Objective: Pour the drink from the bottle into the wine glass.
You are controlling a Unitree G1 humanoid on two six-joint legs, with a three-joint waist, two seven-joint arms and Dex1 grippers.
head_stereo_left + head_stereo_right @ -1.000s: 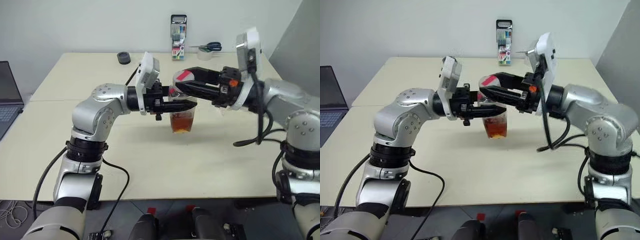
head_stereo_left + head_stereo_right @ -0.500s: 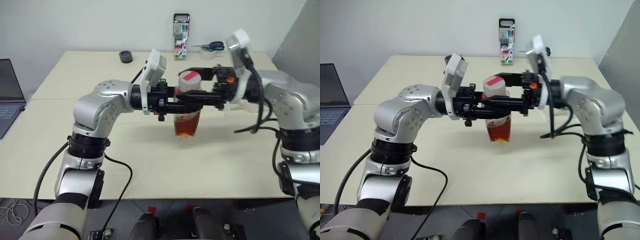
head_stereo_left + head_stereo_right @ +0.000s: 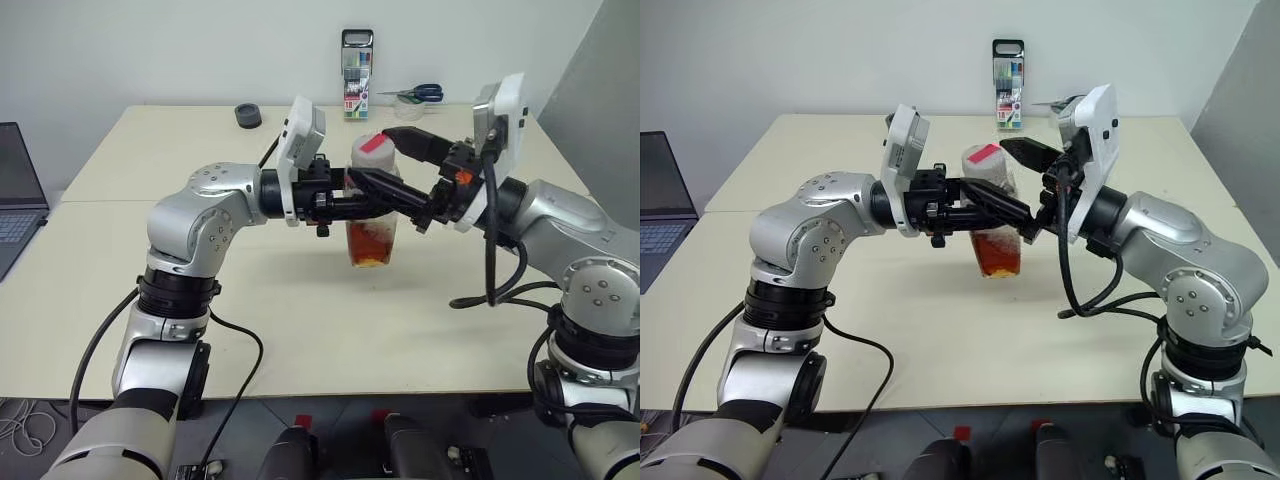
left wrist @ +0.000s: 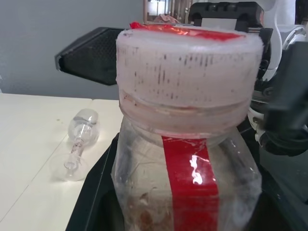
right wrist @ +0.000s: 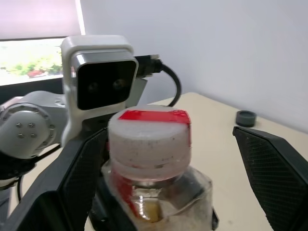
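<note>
Left eye view | left fingers (image 3: 365,195) clamp bottle (image 3: 374,215) | right fingers (image 3: 395,160) spread | pen case (image 3: 356,88) behind

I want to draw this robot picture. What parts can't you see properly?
- Bottle: its middle is hidden in the eye views by the left end effector clamped around it; the left wrist view cuts off its bottom.
- Wine glass: lying on its side, small and faint in the left wrist view.
- Pen pack: its print is too small to read.
</note>
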